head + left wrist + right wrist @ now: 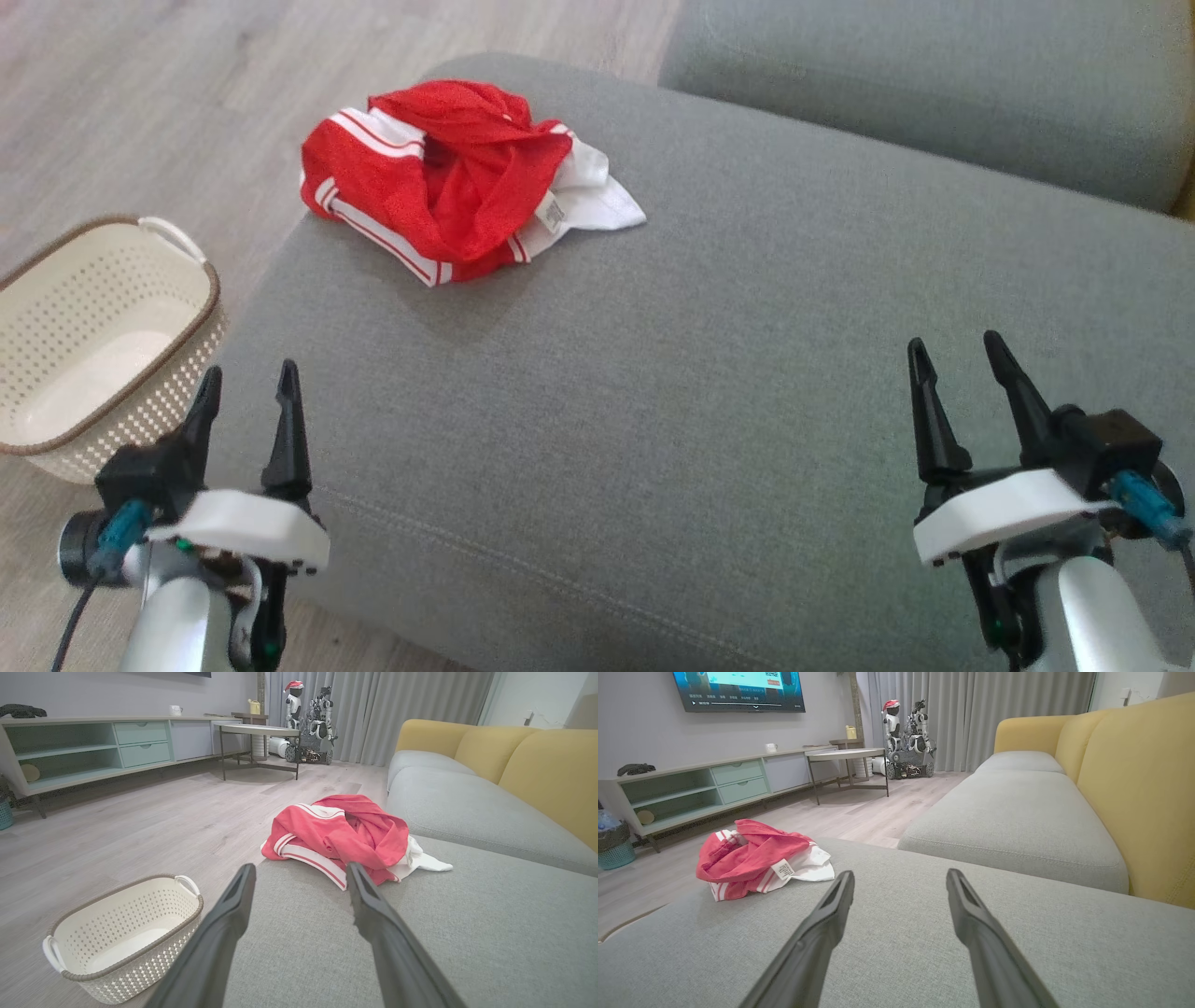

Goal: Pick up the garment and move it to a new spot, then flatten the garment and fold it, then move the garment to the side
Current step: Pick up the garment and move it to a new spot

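Garment (462, 177) crumpled at sofa cushion's (709, 392) far-left corner, by the edge above the basket (103, 345). Left gripper (247, 383) and right gripper (962, 359) both spread wide, empty, at near edge, well apart from it.

A crumpled red-and-white garment (457, 177) lies near the far left corner of a grey fabric sofa seat (709, 392). Beside the seat, a cream perforated basket (56, 317) stands on the pale wood floor (140, 112).
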Robot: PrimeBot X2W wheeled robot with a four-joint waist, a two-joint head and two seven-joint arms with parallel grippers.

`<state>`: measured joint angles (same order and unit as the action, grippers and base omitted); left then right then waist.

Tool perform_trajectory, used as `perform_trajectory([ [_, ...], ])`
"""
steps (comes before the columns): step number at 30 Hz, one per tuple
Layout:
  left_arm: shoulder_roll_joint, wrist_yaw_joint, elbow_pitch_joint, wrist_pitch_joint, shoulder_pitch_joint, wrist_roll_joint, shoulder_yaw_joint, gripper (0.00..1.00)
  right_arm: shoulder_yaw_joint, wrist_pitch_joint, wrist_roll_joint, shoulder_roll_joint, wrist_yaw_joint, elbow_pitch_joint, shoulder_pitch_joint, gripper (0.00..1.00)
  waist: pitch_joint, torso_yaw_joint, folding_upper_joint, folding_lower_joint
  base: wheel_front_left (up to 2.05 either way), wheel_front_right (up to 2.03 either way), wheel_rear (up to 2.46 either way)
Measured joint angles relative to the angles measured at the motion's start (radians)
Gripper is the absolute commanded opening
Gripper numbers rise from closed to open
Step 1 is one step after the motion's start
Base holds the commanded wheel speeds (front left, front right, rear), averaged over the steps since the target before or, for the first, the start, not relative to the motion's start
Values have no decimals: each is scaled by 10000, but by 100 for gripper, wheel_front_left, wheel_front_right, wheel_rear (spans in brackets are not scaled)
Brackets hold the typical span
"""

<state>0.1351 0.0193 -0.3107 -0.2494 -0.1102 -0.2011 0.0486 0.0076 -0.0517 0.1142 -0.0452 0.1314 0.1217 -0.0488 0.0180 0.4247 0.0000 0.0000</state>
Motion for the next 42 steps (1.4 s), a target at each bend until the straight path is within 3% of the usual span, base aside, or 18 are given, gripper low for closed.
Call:
perform_trajectory([
  [11,-268,178,61,-2,-1825,-192,-295,100,-42,652,-545,-4,0,-855,-698,100,1383,-459,0,1,0,0,0],
  [16,-366,343,-435,-19,-3376,-316,-527,100,-140,974,-826,-67,0,-1429,-1308,100,2400,-699,0,2,0,0,0],
  [23,-253,529,-2706,-71,-5837,-556,-721,100,-132,1227,-986,-297,0,-1931,-2105,100,3810,-1025,-1,3,0,0,0],
  [29,222,593,-6088,75,-7740,-658,-907,100,-50,1287,-1057,-357,0,-2004,-2542,100,4781,-1451,-1,4,0,0,0],
  [35,401,512,-7992,487,-8606,-662,-938,100,-128,1312,-1057,-374,0,-2048,-2542,100,5042,-1715,-1,2,0,0,0],
  [36,405,514,-8217,596,-8705,-663,-934,74,-144,1312,-1058,-374,0,-2050,-2542,100,5042,-1715,-1,1,0,0,0],
  [37,422,525,-8404,631,-8790,-667,-932,0,-150,1312,-1058,-372,0,-2052,-2542,100,5039,-1712,-1,0,0,0,0],
  [42,673,608,-8514,111,-8958,-740,-901,0,-169,1269,-1058,-364,0,-2019,-2545,100,4849,-1692,-1,0,0,0,0],
])
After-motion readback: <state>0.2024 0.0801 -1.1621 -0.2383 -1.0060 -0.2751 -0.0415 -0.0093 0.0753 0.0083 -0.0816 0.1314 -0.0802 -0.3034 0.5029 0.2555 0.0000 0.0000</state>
